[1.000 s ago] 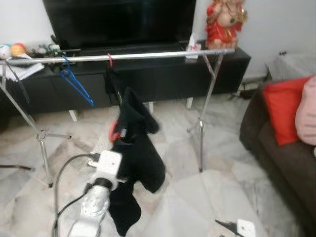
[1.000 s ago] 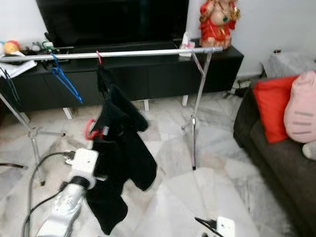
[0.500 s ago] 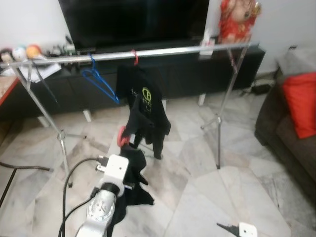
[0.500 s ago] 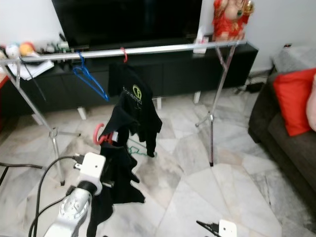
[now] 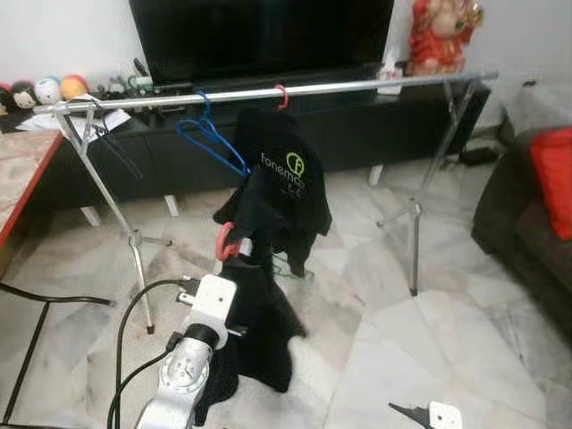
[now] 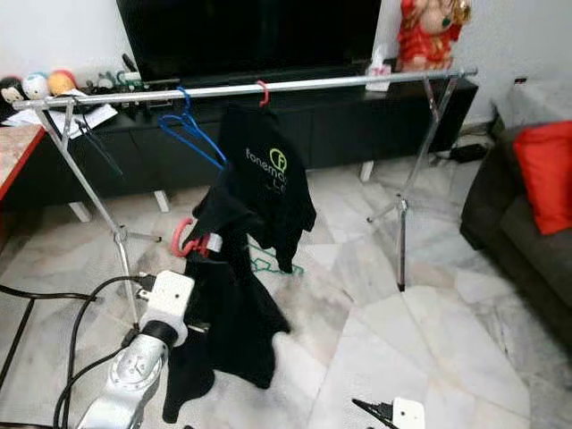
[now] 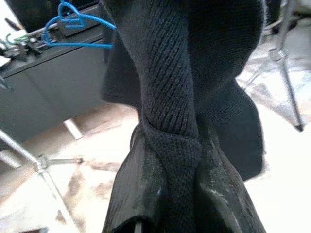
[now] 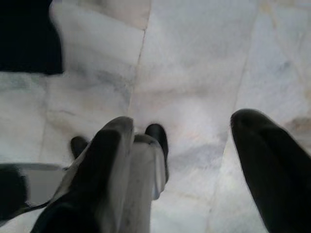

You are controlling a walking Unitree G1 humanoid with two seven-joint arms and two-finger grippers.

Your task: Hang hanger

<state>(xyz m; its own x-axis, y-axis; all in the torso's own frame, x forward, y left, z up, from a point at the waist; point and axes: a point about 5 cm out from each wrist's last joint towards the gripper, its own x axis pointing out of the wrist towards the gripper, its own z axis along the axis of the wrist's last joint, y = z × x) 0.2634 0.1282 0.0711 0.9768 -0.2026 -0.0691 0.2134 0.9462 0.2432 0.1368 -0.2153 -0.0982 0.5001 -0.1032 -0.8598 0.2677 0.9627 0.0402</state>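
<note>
My left gripper (image 7: 181,162) is shut on a black knit garment (image 7: 167,92) that hangs on a red hanger (image 5: 225,243). It holds the garment low in front of the silver clothes rail (image 5: 357,87). The silver left arm (image 5: 183,375) reaches up from the bottom of the eye views, and the garment drapes over the fingers. On the rail hang a black T-shirt with a green logo (image 5: 288,174) on a red hook (image 5: 282,95) and an empty blue hanger (image 5: 211,143). My right gripper (image 8: 184,124) hangs open over the marble floor.
Behind the rail stands a black TV console (image 5: 375,125) with a TV and a red statue (image 5: 440,36). A dark sofa with a red cushion (image 5: 550,170) is at the right. A red-edged table (image 5: 22,165) is at the left. A green hanger (image 6: 268,264) lies on the floor.
The whole view has shifted, so the rack now shows further right and its left end and the table have come in. My left gripper still holds the black garment.
</note>
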